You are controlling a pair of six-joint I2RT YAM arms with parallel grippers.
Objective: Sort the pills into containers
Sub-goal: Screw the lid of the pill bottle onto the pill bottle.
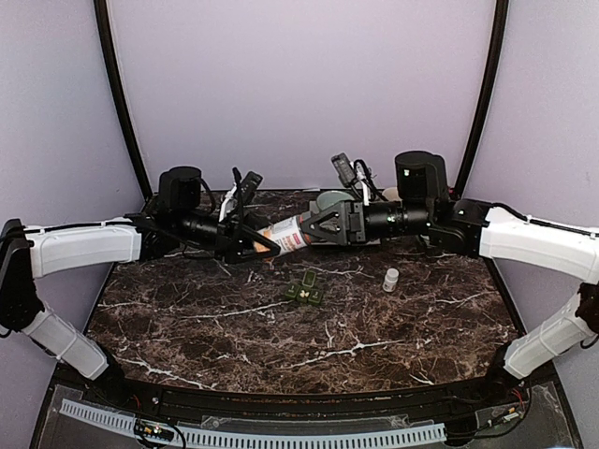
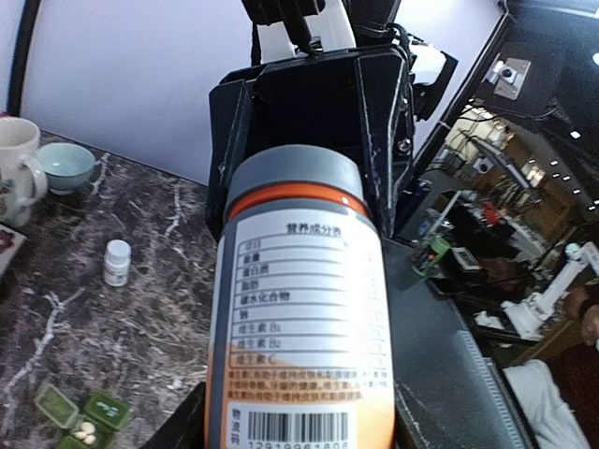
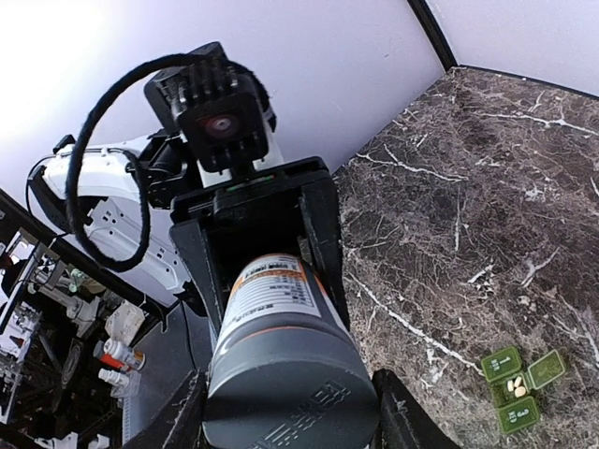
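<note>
A large bottle (image 1: 288,234) with a white label, orange bands and a grey cap hangs tilted above the table, between my two grippers. My left gripper (image 1: 251,241) is shut on its body (image 2: 299,309), jaws on both sides at the bottom of the left wrist view (image 2: 299,430). My right gripper (image 1: 323,224) is shut round the grey cap (image 3: 290,393), with a finger (image 3: 404,421) on each side. The containers, a small green pill box (image 1: 305,290), lie open on the marble below. Pale pills (image 3: 514,384) sit in one compartment (image 2: 84,433).
A small white-capped bottle (image 1: 390,279) stands on the table right of the pill box. A pale green bowl (image 2: 65,166) and a mug (image 2: 14,178) sit at the back by the wall. Dark marble (image 1: 234,337) stretches toward the near edge.
</note>
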